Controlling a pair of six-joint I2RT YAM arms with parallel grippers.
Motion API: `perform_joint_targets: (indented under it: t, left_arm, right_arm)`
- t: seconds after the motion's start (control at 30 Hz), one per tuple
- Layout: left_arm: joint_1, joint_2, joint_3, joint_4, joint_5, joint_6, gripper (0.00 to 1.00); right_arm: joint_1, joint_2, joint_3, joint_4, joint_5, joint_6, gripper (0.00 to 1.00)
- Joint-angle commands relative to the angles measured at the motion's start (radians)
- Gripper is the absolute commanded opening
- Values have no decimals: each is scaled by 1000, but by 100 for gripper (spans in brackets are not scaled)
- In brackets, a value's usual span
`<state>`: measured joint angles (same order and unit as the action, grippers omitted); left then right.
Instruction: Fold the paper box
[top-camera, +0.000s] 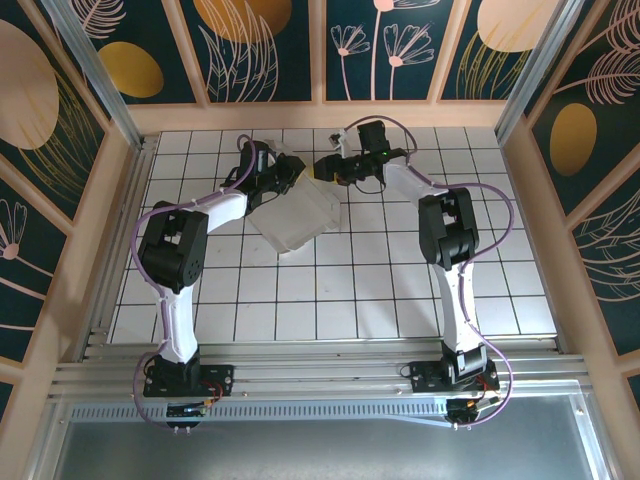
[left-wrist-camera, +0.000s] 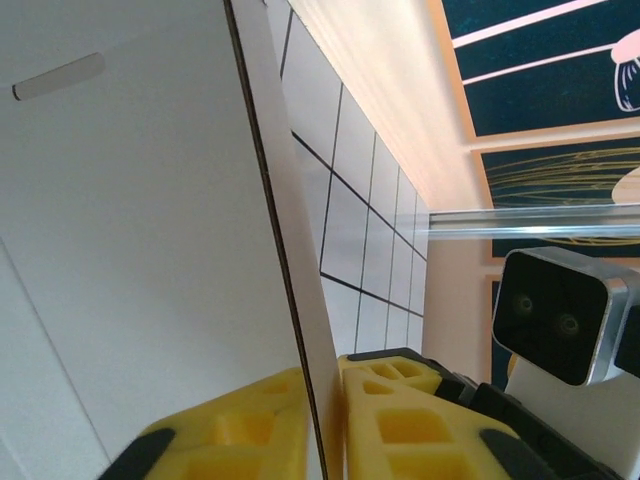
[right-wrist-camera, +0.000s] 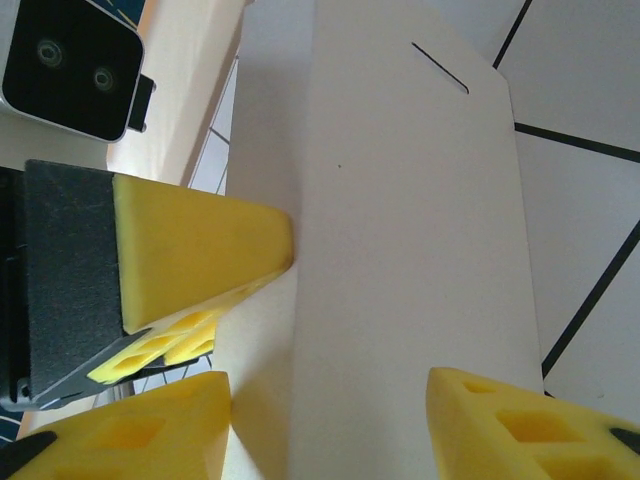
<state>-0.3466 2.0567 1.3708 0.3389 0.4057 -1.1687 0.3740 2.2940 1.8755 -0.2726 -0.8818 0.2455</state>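
left gripper clenched on the edge of an upright panel of the paper box. right gripper released, jaws wide either side of the slotted flap. box sits centre-far on the tiled table, between both grippers

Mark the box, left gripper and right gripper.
box (top-camera: 295, 222): top view, middle of its white panel.
left gripper (left-wrist-camera: 323, 390): left wrist view, between the fingertips pinching the box edge.
right gripper (right-wrist-camera: 330, 400): right wrist view, midway between its open fingertips, over the flap.
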Motion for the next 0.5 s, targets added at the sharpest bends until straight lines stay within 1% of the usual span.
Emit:
perform_joint_targets:
  t: [0.0,0.13,0.17,0.23,0.27,0.33,0.37,0.4,0.47]
  left_arm:
    - [17,3,-15,-21,-36,25,26]
    - [33,-73,-30,-44,-99,102,54]
    - [40,-98,-33,-56,-119,132,58]
    - [48,-149,-36,-90,-175,207,63]
    - [50,-176,-33,-124,-222,259,66]
    - [53,-208,-12,-202,-310,382,67]
    - [53,-216,13,-255,-345,464,66]
    - [56,-214,43,-311,-382,539,62]
    - [56,-196,97,-374,-405,679,56]
  right_arm:
    - [6,26,-8,-22,52,-6,51]
    - [5,24,-4,-37,62,-14,50]
    - [8,22,-3,-40,64,-15,50]
    - [9,18,-1,-42,68,-15,50]
    - [9,17,-1,-43,69,-18,49]
    - [13,15,4,-49,73,-23,49]
    - [14,13,7,-52,73,-25,49]
    - [17,13,9,-55,75,-27,49]
    - [17,10,11,-56,75,-29,49]
